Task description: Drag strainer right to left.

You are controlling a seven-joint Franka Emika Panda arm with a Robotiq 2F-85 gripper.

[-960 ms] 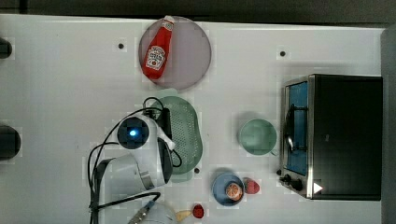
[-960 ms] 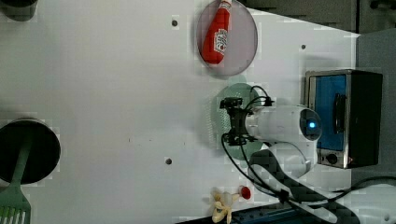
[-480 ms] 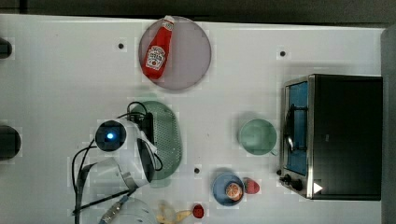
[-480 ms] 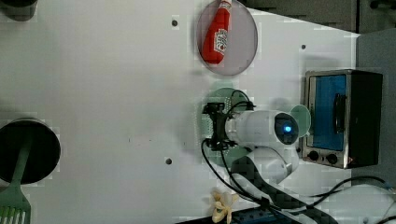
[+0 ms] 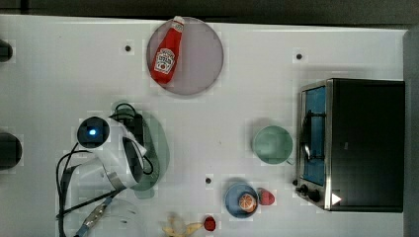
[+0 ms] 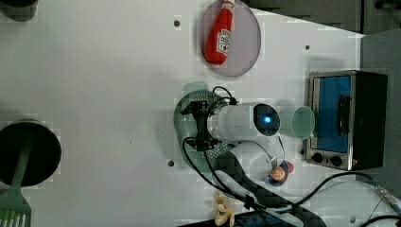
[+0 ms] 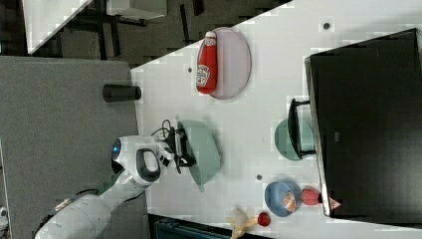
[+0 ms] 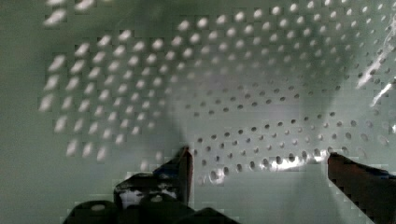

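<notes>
The pale mint-green strainer (image 5: 159,144) lies on the white table, in the top view left of centre, largely under my arm. Its perforated floor (image 8: 261,88) spreads out in the wrist view. My gripper (image 5: 135,129) reaches down into the strainer (image 6: 188,118), near its rim on the left view's left side. In the wrist view the gripper (image 8: 261,168) is open, two dark fingertips (image 8: 183,164) wide apart over the holes. From the right view, the gripper (image 7: 181,144) sits at the strainer's (image 7: 205,149) edge.
A green cup (image 5: 272,144) stands beside a toaster oven (image 5: 363,144) on the top view's right. A grey plate (image 5: 200,61) bears a ketchup bottle (image 5: 166,52). A blue bowl (image 5: 233,202) and a banana (image 5: 176,228) lie near the top view's lower edge.
The arm and the strainer have slid together toward the top view's left, away from the green cup. Other objects stayed put.
</notes>
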